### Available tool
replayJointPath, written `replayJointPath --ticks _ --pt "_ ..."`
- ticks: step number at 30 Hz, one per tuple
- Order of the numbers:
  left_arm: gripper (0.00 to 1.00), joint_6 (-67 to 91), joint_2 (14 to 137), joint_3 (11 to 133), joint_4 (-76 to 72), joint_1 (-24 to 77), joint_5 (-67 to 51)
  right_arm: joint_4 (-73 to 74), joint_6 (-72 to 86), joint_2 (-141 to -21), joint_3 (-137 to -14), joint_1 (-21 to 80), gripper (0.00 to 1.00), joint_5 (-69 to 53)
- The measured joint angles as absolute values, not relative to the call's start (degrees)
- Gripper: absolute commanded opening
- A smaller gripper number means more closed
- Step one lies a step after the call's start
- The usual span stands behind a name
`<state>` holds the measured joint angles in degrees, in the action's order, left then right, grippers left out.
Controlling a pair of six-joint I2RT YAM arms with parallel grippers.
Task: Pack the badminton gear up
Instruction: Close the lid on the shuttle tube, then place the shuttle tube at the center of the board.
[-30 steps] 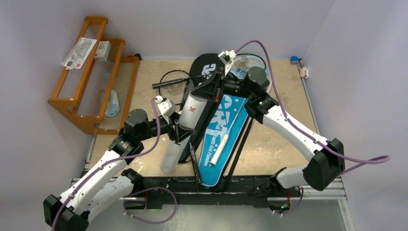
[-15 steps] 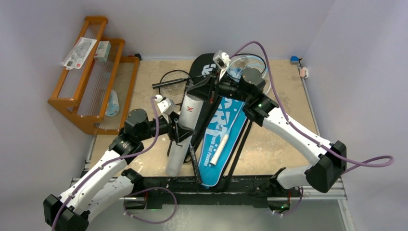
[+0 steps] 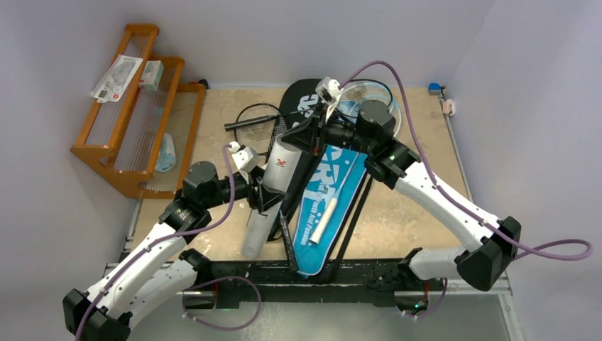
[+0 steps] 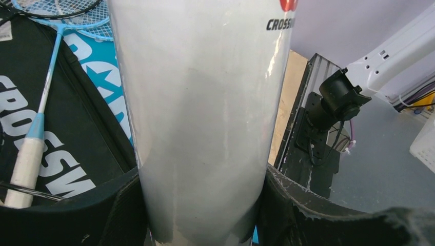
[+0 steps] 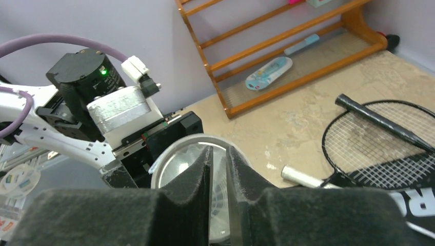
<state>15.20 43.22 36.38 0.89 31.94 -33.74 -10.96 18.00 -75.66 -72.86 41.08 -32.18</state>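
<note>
Badminton gear as I see it on the worktop (image 3: 405, 206), items listed by decreasing size. An orange rack (image 3: 135, 106) stands along the left edge, toward the far-left corner.

(a) The blue "SPORT" cover (image 3: 316, 249) lies lengthwise at the middle, reaching the near edge.

(b) The black "CROSSWAY" cover (image 3: 298, 99) lies partly on top of it and extends toward the far edge.

(c) The light-blue racket (image 3: 324, 217) rests on the blue cover, with its head toward the far edge and its white grip toward the near edge.

(d) The black racket (image 3: 257, 128) lies flat, left of the black cover.

(e) The white tube (image 3: 278, 167) is tilted. Its lower end is by the near edge, left of the blue cover, and its open mouth is raised toward the centre.

(f) My left gripper (image 4: 200, 205) clamps the tube at mid-length, with one finger pressed against each side.

(g) My right gripper (image 5: 219, 164) sits at the tube's mouth with its fingers only a slit apart. I cannot tell whether anything is pinched there.
</note>
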Motion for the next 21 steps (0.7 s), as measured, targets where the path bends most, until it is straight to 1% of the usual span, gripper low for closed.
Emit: replayJointPath --ticks 2,5,6,8,11,14,16,21 --pt "0.44 13.93 43.2 36.69 1.1 31.94 -33.47 -8.64 18.17 -74.74 -73.25 41.23 0.25 -30.46" --pt "0.44 12.53 43.03 36.99 1.28 31.94 -33.15 -5.91 18.44 -72.82 -73.28 41.28 0.27 -29.06" --pt "0.44 12.25 42.87 37.08 1.3 31.94 -33.12 -4.93 18.55 -72.1 -73.28 41.32 0.29 -28.71" --pt "0.45 11.38 42.44 37.23 1.41 31.94 -32.88 -3.51 18.79 -71.16 -73.43 41.43 0.37 -27.83" --pt "0.49 10.87 41.71 37.3 1.96 31.94 -31.07 -1.17 19.14 -70.17 -74.02 41.58 0.47 -26.15" --pt "0.49 10.52 41.69 38.46 4.82 32.01 -26.85 1.06 19.09 -69.12 -74.26 41.6 0.5 -23.33" --pt "0.49 10.02 43.09 41.34 8.82 32.05 -22.55 2.59 18.98 -68.34 -74.3 41.52 0.5 -21.63" --pt "0.49 9.39 50.26 51.27 16.12 32.01 -7.49 7.75 18.74 -66.67 -74.08 41.74 0.51 -18.59"
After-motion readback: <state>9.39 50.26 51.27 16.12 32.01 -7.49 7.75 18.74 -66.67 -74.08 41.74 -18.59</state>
